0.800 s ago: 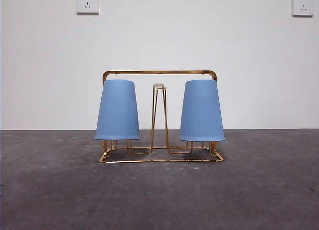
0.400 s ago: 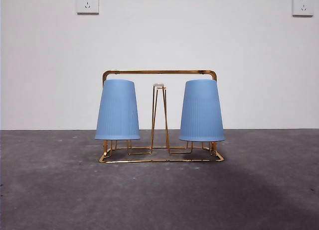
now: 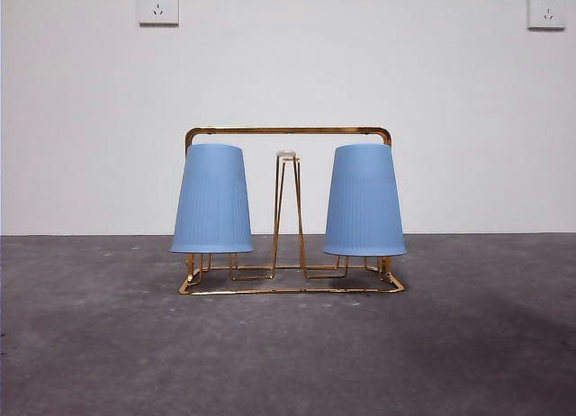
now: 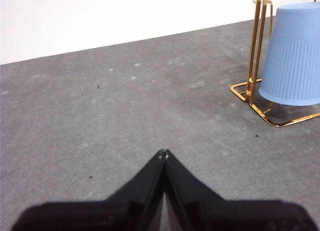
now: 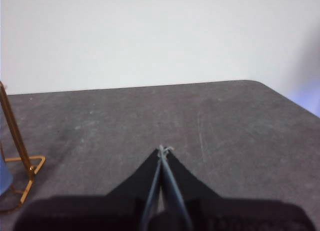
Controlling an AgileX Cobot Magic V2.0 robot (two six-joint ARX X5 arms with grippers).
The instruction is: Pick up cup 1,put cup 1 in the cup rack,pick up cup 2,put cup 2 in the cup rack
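Observation:
The gold wire cup rack [image 3: 288,131] stands in the middle of the grey table in the front view. Two blue ribbed cups sit upside down on its pegs, one on the left [image 3: 212,200] and one on the right [image 3: 364,202]. A bare peg with a pale tip [image 3: 286,154] rises between them. My left gripper [image 4: 163,153] is shut and empty, off to the side of the rack, with one cup [image 4: 294,56] and the rack's end [image 4: 256,41] in its view. My right gripper [image 5: 163,150] is shut and empty, away from the rack's other end [image 5: 15,136]. Neither gripper shows in the front view.
A white wall with two sockets [image 3: 158,4] stands behind the table. The rounded table corner [image 5: 255,83] lies beyond my right gripper.
The rack and cups have not moved. A faint shadow on the table at the right has shifted.

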